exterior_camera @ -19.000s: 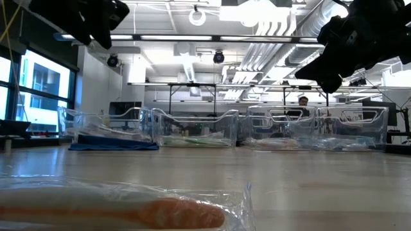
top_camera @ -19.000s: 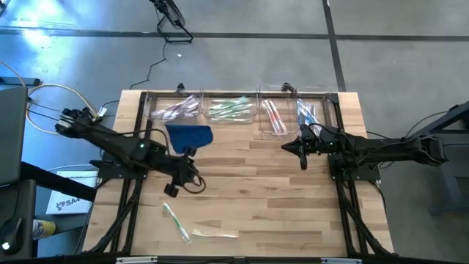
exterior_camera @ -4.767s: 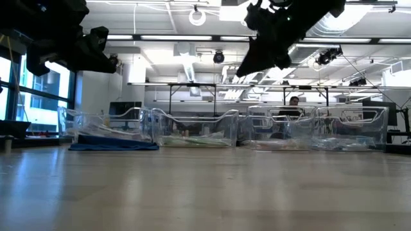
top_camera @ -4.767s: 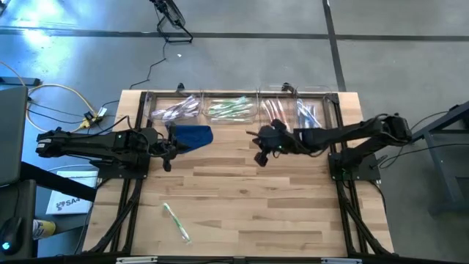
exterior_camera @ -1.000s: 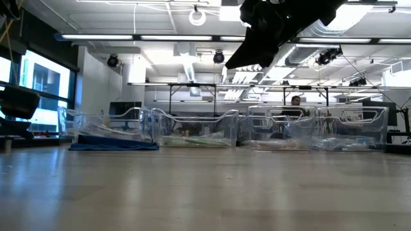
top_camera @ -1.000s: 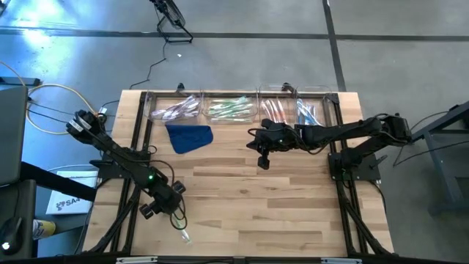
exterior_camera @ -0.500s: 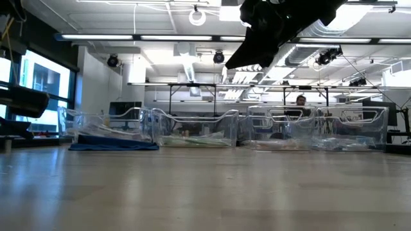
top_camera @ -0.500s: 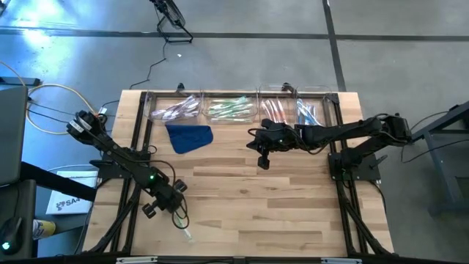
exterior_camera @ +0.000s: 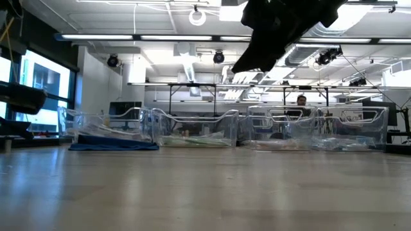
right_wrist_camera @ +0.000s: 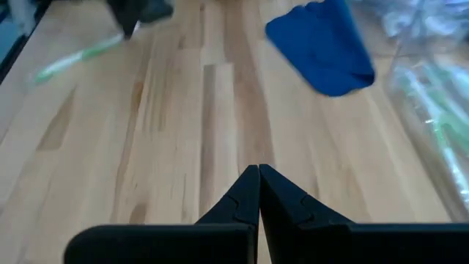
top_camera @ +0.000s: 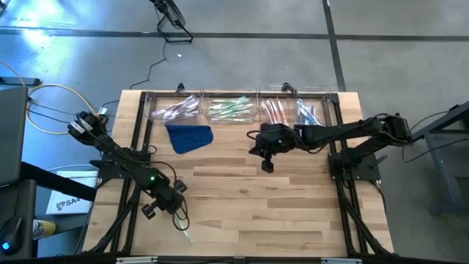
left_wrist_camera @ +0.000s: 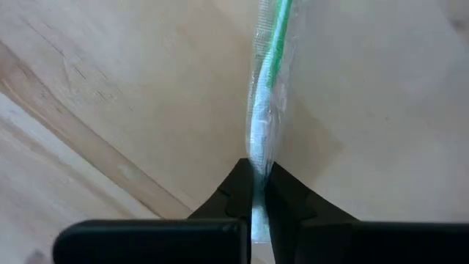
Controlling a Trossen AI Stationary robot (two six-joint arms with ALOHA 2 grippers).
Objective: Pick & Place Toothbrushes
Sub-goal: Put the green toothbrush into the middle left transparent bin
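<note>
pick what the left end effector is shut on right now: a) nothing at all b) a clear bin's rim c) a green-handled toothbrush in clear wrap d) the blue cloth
c: the left wrist view shows the left end effector pinched shut on the wrapped end of the green-handled toothbrush, which lies on the wooden table near its front edge.

Cloth [top_camera: 190,136] in front of bins [top_camera: 238,108], table's [top_camera: 293,205] rear.
</note>
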